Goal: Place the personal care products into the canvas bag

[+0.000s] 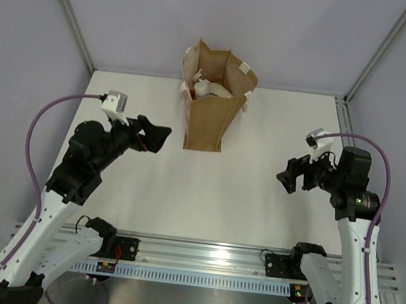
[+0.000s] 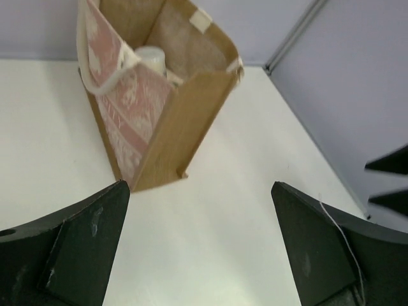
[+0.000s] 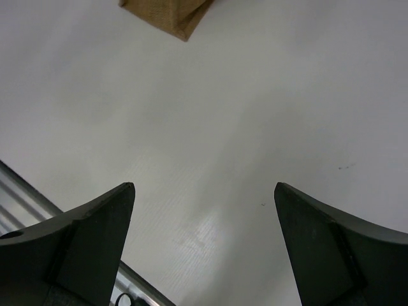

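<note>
The canvas bag (image 1: 208,116) stands upright at the back middle of the table, its mouth open. A beige-pink bottle with a white cap (image 1: 208,89) shows inside it. The left wrist view shows the bag (image 2: 182,121) and that white cap (image 2: 150,59) in its mouth. The other personal care products are hidden or out of view. My left gripper (image 1: 162,137) is open and empty, left of the bag and apart from it. My right gripper (image 1: 285,180) is open and empty, over bare table at the right. The right wrist view shows only a bag corner (image 3: 172,16).
White table (image 1: 242,193) inside pale walls with metal corner posts (image 1: 72,16). An aluminium rail (image 1: 199,254) runs along the near edge, holding both arm bases. The right gripper's fingertips (image 2: 389,162) show at the right edge of the left wrist view.
</note>
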